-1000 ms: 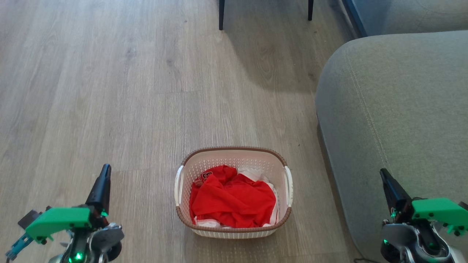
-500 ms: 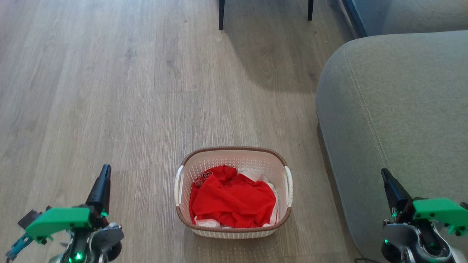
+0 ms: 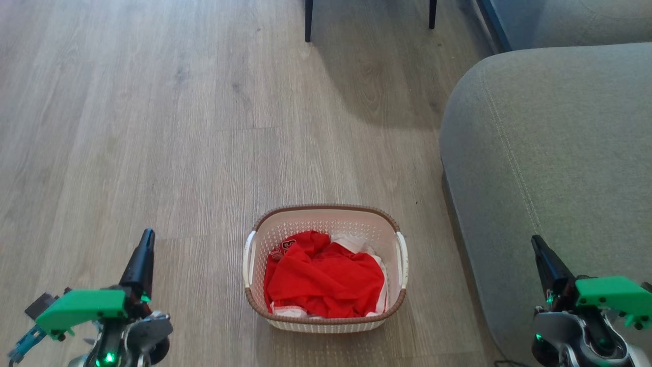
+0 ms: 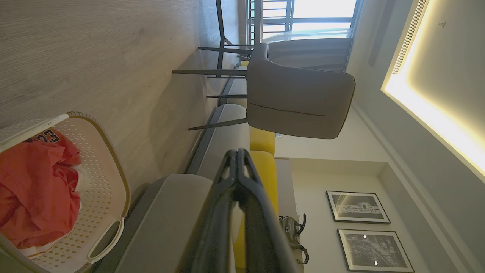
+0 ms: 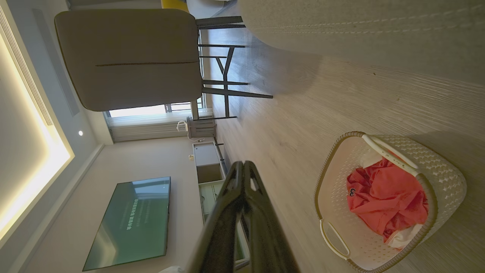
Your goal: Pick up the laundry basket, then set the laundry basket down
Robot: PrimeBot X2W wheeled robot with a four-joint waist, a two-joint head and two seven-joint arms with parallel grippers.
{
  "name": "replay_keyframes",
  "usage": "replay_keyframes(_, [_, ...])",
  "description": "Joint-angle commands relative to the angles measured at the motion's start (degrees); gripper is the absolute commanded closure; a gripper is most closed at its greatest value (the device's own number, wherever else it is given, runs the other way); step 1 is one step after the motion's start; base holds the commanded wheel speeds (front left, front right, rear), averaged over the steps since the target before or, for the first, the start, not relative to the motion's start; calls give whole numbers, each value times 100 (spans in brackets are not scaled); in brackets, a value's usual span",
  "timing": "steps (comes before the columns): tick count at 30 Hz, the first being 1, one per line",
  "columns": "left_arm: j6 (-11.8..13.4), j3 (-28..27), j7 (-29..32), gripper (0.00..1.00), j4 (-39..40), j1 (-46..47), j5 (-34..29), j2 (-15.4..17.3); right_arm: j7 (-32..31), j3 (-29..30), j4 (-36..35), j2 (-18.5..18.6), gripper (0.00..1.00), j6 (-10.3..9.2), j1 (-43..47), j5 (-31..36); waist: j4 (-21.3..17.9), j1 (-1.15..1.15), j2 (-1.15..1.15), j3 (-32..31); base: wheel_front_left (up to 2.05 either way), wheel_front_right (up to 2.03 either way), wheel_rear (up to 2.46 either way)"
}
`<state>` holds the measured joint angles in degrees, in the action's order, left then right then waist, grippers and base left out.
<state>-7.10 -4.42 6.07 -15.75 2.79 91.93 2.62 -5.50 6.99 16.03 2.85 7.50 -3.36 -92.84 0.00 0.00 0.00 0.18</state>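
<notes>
Two grippers pressed together, left gripper (image 3: pixel 146 237), right gripper (image 3: pixel 535 240), well apart from small cream holey plastic laundry basket (image 3: pixel 326 220), red cloth (image 3: pixel 323 280) inside.

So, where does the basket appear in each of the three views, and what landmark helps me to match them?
Head view: basket at bottom centre.
Left wrist view: basket at lower left, cut by the picture's edge.
Right wrist view: basket at lower right.
Shared landmark: the grey sofa near it, at the right in the head view, at the bottom in the left wrist view and at the top in the right wrist view.
</notes>
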Motion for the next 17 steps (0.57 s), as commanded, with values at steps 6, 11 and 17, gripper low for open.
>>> replay_keyframes(6, [-38, -210, 42, 100, 170, 340, 24, 26, -55, -102, -204, 45, 100, -1, -277, 22, 0, 0, 0, 0, 0, 0, 0])
replay_keyframes(11, [-38, -210, 42, 100, 170, 340, 24, 26, -58, -98, -204, 42, 100, -1, -277, 26, 0, 0, 0, 0, 0, 0, 0])
replay_keyframes(17, [-38, -210, 42, 100, 170, 340, 24, 26, -62, -93, -203, 38, 100, -1, -278, 30, 0, 0, 0, 0, 0, 0, 0])
